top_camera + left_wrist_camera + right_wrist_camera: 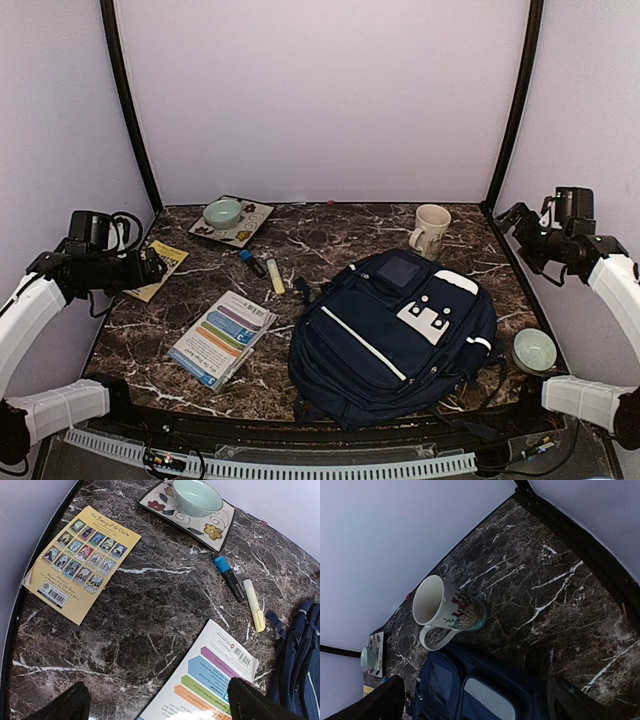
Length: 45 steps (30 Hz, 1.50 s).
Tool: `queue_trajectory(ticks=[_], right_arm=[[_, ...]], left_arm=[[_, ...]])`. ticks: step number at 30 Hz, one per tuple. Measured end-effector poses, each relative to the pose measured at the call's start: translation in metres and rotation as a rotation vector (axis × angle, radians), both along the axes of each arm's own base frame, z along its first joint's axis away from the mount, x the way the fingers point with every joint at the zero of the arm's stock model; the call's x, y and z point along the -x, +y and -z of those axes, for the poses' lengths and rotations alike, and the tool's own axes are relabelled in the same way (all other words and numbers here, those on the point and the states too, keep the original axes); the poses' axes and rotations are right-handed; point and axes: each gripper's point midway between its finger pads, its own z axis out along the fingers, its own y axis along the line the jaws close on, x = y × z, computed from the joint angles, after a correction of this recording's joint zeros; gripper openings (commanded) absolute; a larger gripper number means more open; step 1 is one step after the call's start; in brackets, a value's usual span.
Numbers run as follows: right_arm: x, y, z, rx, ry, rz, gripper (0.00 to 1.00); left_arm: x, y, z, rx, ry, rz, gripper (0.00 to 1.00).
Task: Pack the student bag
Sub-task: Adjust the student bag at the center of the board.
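The left gripper (153, 268) and right gripper (509, 216) hang open, empty. The large navy-blue fabric student bag (395, 335) looks zipped; no need to unzip it before fetching the colour-banded white paperback (222, 338) beside it.

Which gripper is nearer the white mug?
Right. The right gripper hovers just right of the mug; the left gripper hangs far to its left, near the yellow booklet.

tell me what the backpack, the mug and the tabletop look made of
Student bag: woven fabric, probably nylon or polyester, matte navy; it slumps softly and shows seams and pockets.
Mug: likely glazed ceramic, glossy cream with a printed picture; thick rim and handle.
Table: dark marble look with white veins, smooth, slight sheen; real stone or a printed laminate, cannot tell.
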Motion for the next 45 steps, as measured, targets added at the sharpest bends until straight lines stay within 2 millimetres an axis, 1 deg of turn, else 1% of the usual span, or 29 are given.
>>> queue_trajectory(ticks=[3,5,7,9,12,14,16,17,19,22,26,29,31,35,37,38,39,41,45], right_arm=[[0.002,0.013,0.0,-0.075,0.01,-0.043,1.0],[0.003,0.026,0.002,-0.118,-0.003,-0.099,1.0],[0.008,0.04,0.011,-0.153,-0.014,-0.155,1.0],[0.014,0.053,0.02,-0.164,0.006,-0.202,1.0],[0.017,0.073,0.024,-0.136,0.035,-0.282,1.0],[0.018,0.086,0.025,-0.093,0.047,-0.339,1.0],[0.021,0.099,0.024,-0.031,0.055,-0.4,1.0],[0.023,0.105,0.022,0.0,0.056,-0.429,1.0],[0.029,0.122,0.018,0.085,0.053,-0.51,1.0],[0.038,0.15,0.016,0.188,0.04,-0.633,1.0],[0.058,0.184,0.025,0.335,0.026,-0.784,1.0],[0.073,0.205,0.034,0.436,0.008,-0.889,1.0],[0.082,0.216,0.038,0.485,-0.003,-0.941,1.0],[0.097,0.231,0.047,0.546,-0.032,-1.021,1.0],[0.105,0.233,0.054,0.559,-0.031,-1.044,1.0],[0.107,0.232,0.057,0.564,-0.029,-1.048,1.0],[0.108,0.231,0.058,0.566,-0.028,-1.047,1.0],[0.109,0.228,0.056,0.563,-0.037,-1.03,1.0],[0.105,0.214,0.04,0.535,-0.075,-0.929,0.99]], left_arm=[[-0.003,-0.005,-0.004,0.002,-0.025,0.018,0.98],[-0.003,-0.009,-0.003,0.002,-0.03,0.033,0.98],[-0.004,-0.011,-0.003,-0.002,-0.033,0.04,0.98],[-0.004,-0.009,-0.004,-0.001,-0.031,0.018,0.98],[-0.005,-0.015,-0.015,0.051,-0.047,0.017,0.98],[-0.008,-0.024,-0.028,0.106,-0.07,0.039,0.94],[-0.011,-0.034,-0.038,0.155,-0.076,0.077,0.93],[-0.012,-0.039,-0.04,0.17,-0.072,0.094,0.93],[-0.013,-0.047,-0.036,0.183,-0.048,0.127,0.93],[-0.008,-0.058,-0.03,0.192,-0.016,0.174,0.93],[0.0,-0.073,-0.029,0.202,0.001,0.247,0.89],[0.011,-0.094,-0.027,0.21,0.022,0.328,0.88],[0.021,-0.115,-0.024,0.2,0.042,0.408,0.87],[0.043,-0.155,-0.009,0.171,0.108,0.559,0.86],[0.058,-0.175,0.001,0.132,0.142,0.644,0.87],[0.067,-0.187,0.006,0.112,0.157,0.697,0.91],[0.074,-0.195,0.01,0.089,0.163,0.734,0.92],[0.091,-0.213,0.019,0.031,0.165,0.827,0.92],[0.11,-0.245,0.027,-0.054,0.107,0.998,0.92]])
